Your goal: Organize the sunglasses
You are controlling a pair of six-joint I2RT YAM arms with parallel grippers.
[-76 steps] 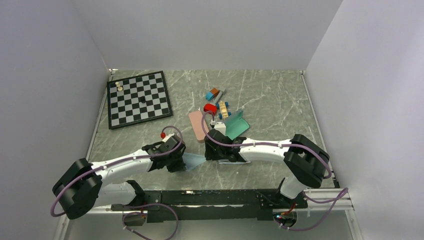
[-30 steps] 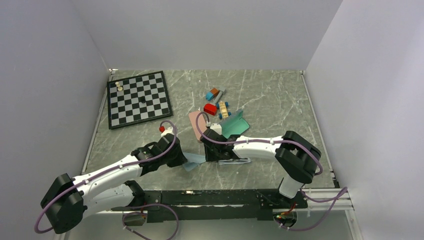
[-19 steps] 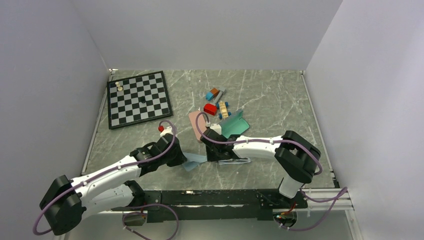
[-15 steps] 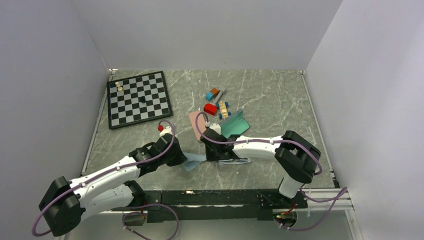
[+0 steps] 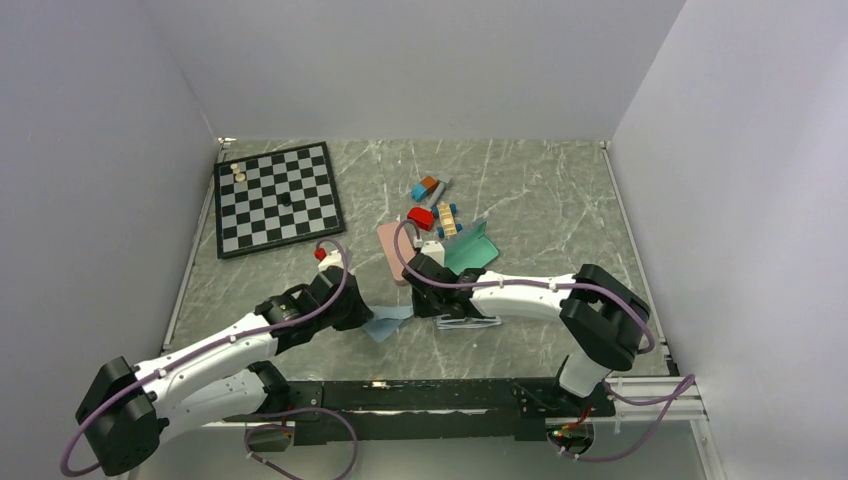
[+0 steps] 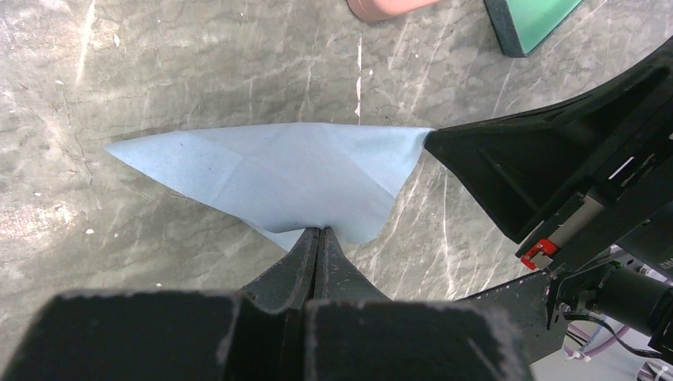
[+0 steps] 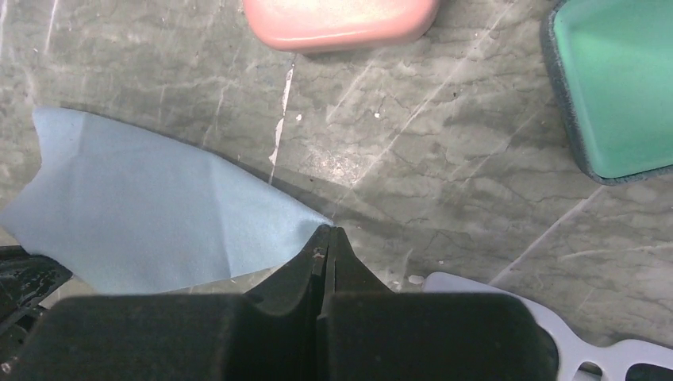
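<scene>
A light blue cloth (image 5: 390, 322) is stretched between my two grippers just above the table. My left gripper (image 6: 318, 231) is shut on its near edge, and the cloth (image 6: 270, 171) spreads out ahead of it. My right gripper (image 7: 328, 229) is shut on a corner of the cloth (image 7: 151, 222). The pale white-grey sunglasses (image 5: 468, 321) lie on the table under my right arm, and part of their frame (image 7: 575, 343) shows in the right wrist view. The reddish-brown pair is out of view.
A pink case (image 5: 392, 250) lies shut just beyond the grippers. Next to it is an open case with a green inside (image 5: 470, 250). Small toy blocks (image 5: 432, 212) lie farther back. A chessboard (image 5: 277, 198) sits at the far left.
The left gripper has stayed shut on the cloth, and the right gripper has closed on it. The left arm has swung its elbow to the left and the cloth has shifted slightly between the grippers.
</scene>
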